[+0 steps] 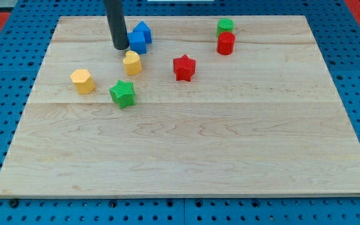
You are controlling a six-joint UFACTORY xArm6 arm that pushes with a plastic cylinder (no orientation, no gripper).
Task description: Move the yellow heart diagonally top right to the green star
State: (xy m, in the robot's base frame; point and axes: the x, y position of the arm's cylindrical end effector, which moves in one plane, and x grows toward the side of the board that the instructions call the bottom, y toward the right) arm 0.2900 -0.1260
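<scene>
Eight small blocks lie on a pale wooden board point(186, 144) set over a blue pegboard surface point(5, 69). Yellow heart point(132, 62): upper left part of the board, just above and to the right of the green star point(122, 94), the two close but apart. Yellow hexagon point(82, 81): to the view's left of the star. Blue blocks point(139, 37): two, touching each other, above the heart, shapes unclear. Red star point(184, 67): to the right of the heart. Green block point(225, 26) and red block point(225, 43): at the view's top right, one against the other. My tip point(119, 48): a bare dark rod holding nothing, its end just above-left of the yellow heart and beside the blue blocks; contact cannot be told
</scene>
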